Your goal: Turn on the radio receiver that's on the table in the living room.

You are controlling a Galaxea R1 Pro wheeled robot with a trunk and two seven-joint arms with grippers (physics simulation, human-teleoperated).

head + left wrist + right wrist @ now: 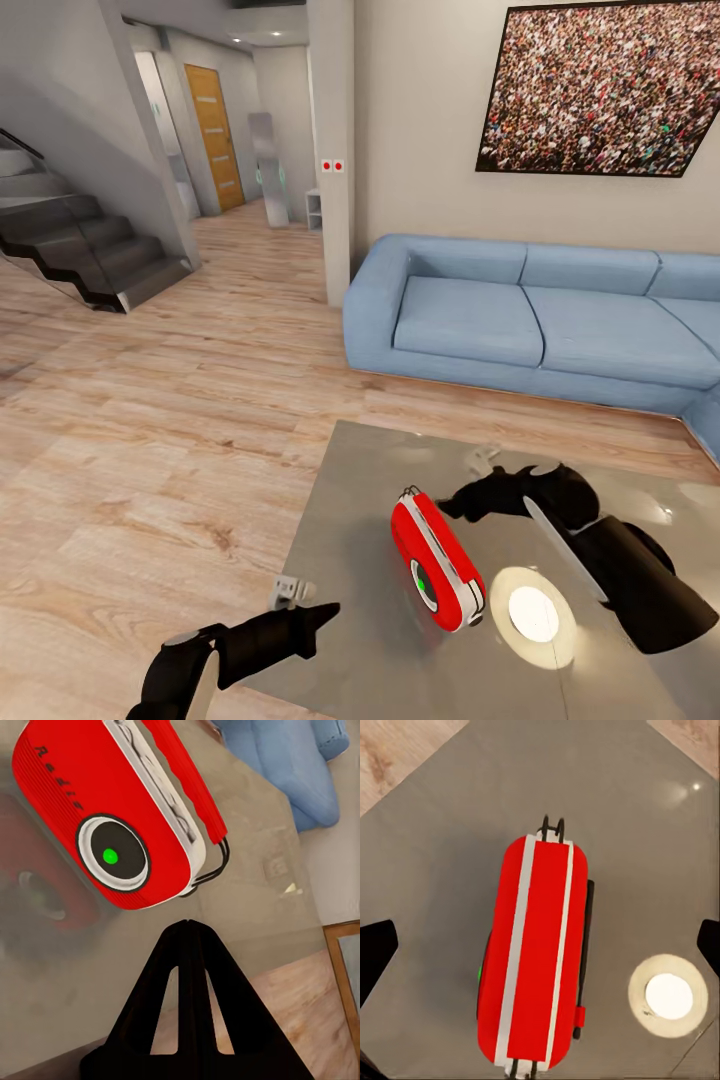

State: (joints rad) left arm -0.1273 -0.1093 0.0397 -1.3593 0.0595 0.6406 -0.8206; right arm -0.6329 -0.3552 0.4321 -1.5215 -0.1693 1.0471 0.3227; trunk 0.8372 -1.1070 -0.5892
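Observation:
The bright-red radio receiver [438, 565] stands on edge on the glossy grey table [360, 500], its grey dial with a green dot [111, 856] facing my left arm. My left gripper [324, 611] is shut to a point at the table's near left edge, a short way from the dial side and apart from it; its joined fingertips [187, 927] show just short of the radio [112, 810]. My right gripper [478, 492] hovers open above the radio's middle. Its fingertips [376, 945] stand wide on either side of the radio's banded top [536, 960], holding nothing.
A flat white-and-cream disc [533, 612] lies on the table right of the radio. A light-blue sofa [520, 320] runs behind the table under a speckled crowd picture [600, 85]. Wood floor stretches left towards dark stairs [90, 250].

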